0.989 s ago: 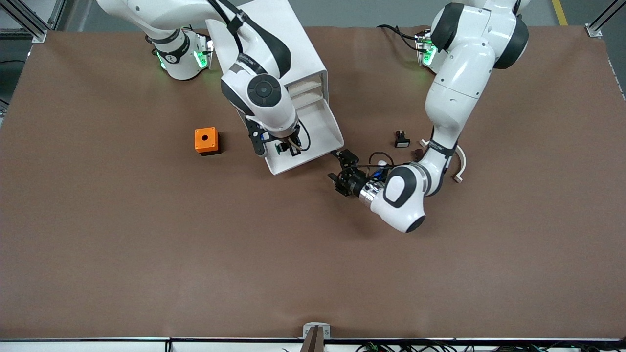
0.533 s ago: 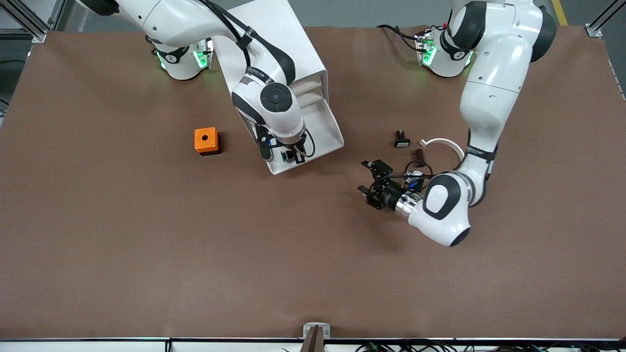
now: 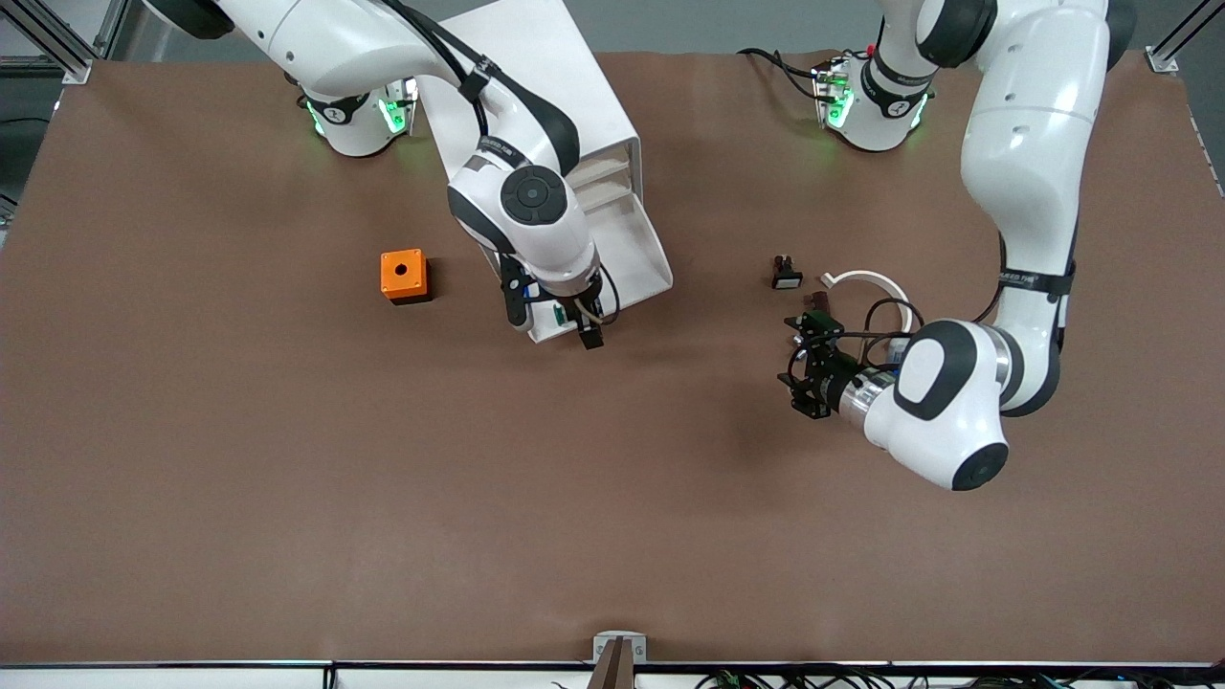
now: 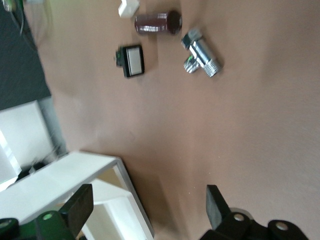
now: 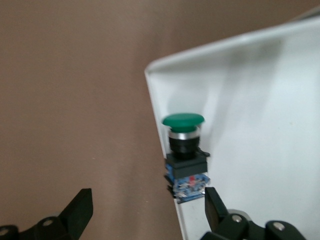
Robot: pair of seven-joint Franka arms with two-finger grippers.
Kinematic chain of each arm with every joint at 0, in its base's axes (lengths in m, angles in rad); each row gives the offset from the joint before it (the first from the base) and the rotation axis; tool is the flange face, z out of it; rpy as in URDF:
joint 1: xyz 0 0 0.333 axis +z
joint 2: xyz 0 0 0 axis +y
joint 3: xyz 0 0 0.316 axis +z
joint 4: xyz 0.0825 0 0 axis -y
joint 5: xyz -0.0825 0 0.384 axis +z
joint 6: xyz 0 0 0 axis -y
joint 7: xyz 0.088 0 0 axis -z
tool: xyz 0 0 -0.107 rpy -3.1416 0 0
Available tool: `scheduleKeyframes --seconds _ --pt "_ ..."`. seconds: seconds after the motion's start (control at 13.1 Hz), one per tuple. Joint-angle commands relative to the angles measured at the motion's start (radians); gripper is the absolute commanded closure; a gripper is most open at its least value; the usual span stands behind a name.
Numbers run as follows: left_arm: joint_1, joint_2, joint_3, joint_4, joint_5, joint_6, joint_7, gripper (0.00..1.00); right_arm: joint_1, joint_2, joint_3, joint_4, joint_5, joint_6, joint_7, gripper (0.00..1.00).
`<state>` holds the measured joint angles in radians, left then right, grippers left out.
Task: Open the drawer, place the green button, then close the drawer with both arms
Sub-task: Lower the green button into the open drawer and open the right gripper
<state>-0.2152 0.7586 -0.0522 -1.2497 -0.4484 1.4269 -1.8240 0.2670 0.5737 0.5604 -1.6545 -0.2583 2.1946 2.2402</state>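
1. Now the right gripper hangs over the near corner of the pulled-out drawer, fingers spread and released; the green-capped button lies on its side inside the drawer, just beside its front wall, free of both fingers.
2. Off toward the left arm's end of the bench, the left gripper hovers with its fingers also spread, grasping nothing.
3. To do this step well, I judge the right gripper should lift straight up so a finger does not nudge the button, then the drawer front can be pushed squarely into the white cabinet.
4. On the brown bench lie an orange cube, a white-capped black button, a dark cylinder, a metal fitting and a white curved piece.
5. Grey floor shows past the bench.
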Motion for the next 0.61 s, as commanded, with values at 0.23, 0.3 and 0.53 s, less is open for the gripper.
scheduleKeyframes --seconds 0.23,0.3,0.53 --pt "-0.087 -0.147 0.0 -0.019 0.188 0.003 0.311 0.01 -0.188 -0.064 0.049 0.168 -0.009 -0.271 -0.576 0.0" --pt "-0.107 -0.139 -0.006 -0.017 0.189 0.042 0.359 0.01 -0.23 -0.078 0.061 0.171 -0.007 -0.301 -0.694 0.0" --pt "-0.164 -0.117 -0.006 -0.02 0.194 0.192 0.521 0.01 -0.304 -0.121 0.038 0.199 0.06 -0.338 -0.998 0.0"
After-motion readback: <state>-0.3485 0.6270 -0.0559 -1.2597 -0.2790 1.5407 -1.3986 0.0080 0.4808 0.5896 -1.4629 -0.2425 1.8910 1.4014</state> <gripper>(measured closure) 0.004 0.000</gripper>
